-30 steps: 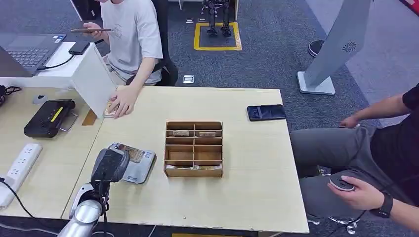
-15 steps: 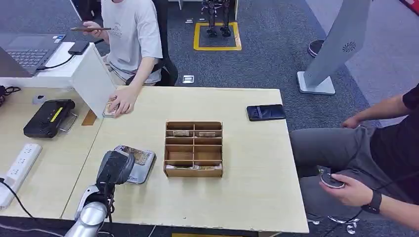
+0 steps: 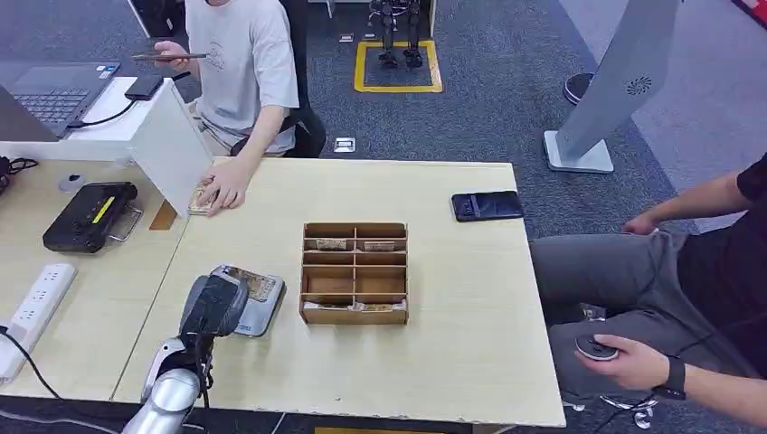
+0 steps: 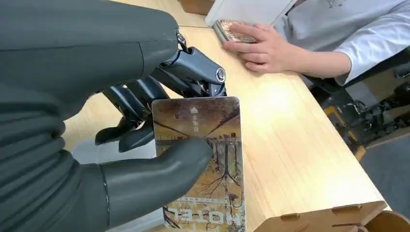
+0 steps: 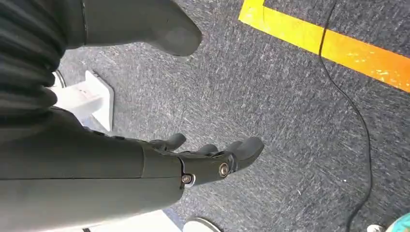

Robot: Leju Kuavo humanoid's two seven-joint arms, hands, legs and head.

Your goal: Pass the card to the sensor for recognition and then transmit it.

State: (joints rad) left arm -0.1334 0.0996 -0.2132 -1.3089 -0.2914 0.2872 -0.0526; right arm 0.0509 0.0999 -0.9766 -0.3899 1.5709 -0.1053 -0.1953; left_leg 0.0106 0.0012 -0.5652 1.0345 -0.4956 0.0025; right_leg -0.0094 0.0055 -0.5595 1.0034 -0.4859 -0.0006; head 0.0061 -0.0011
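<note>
**Left wrist view: we are holding a hotel card over the reader**

Left wrist view is showing our left hand point(image 4: 121, 145) pinching a hotel key card point(image 4: 200, 159): the thick thumb is pressing on the printed face while the darker fingers point(image 4: 140, 104) are curling behind it. The card is carrying a brown cityscape print, with lettering along one short edge. Beside it, the wooden tabletop point(image 4: 285, 140) is running toward a person's hand point(image 4: 266, 48) that is resting on a small stack of cards point(image 4: 232, 31).

From the head view we are seeing the left hand point(image 3: 213, 306) hovering over the grey card reader point(image 3: 258, 312), which is lying on the tabletop just beside a wooden compartment box point(image 3: 355, 273). Several compartments of that box are holding cards. A dark phone point(image 3: 487, 205) is lying well apart, near the far right edge. On the adjoining table a black device point(image 3: 89, 215) and a white power strip point(image 3: 36, 303) are sitting.

Our right hand point(image 5: 193, 159) is hanging above grey carpet point(image 5: 290, 121), holding nothing, its fingers lying loosely apart and slightly curved. A yellow floor stripe point(image 5: 338, 46) is crossing the carpet.
</note>
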